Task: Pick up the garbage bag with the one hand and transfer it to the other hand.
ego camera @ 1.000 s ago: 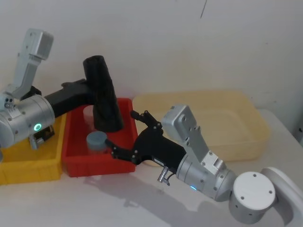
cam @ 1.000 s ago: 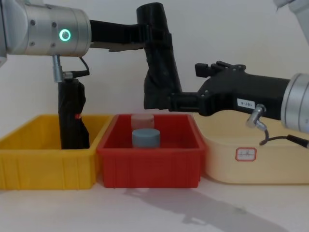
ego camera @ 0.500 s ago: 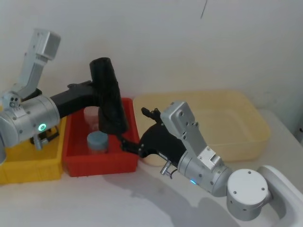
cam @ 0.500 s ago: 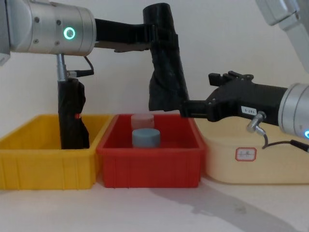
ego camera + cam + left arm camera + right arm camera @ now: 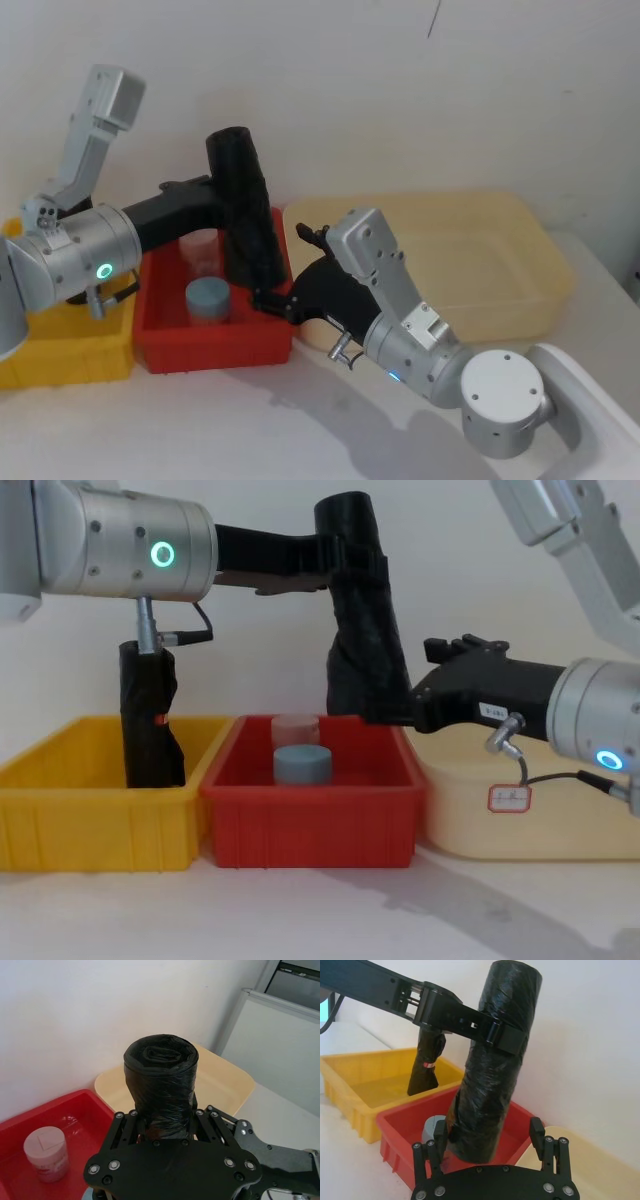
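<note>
The garbage bag point(image 5: 247, 215) is a black wrapped bundle hanging tilted above the red bin point(image 5: 210, 345). My left gripper point(image 5: 236, 196), on the arm with the green ring, is shut on its upper part point(image 5: 352, 562). My right gripper point(image 5: 281, 268), on the arm with the blue ring, stands open around the bag's lower end. In the right wrist view its fingers point(image 5: 536, 1132) flank the bag point(image 5: 492, 1065): one is close against it and the other stands apart. The left wrist view looks down on the bag's rolled top point(image 5: 160, 1057).
A grey-blue jar point(image 5: 207, 297) and a pale pink jar point(image 5: 295, 728) stand in the red bin. On the left, the yellow bin point(image 5: 90, 820) holds a slim upright black bundle point(image 5: 148, 720) with a red mark. A beige tub point(image 5: 520, 290) lies to the right.
My left arm carried the bag to the right. The right gripper moved in toward it, and its open fingers now straddle the bag's lower end.
</note>
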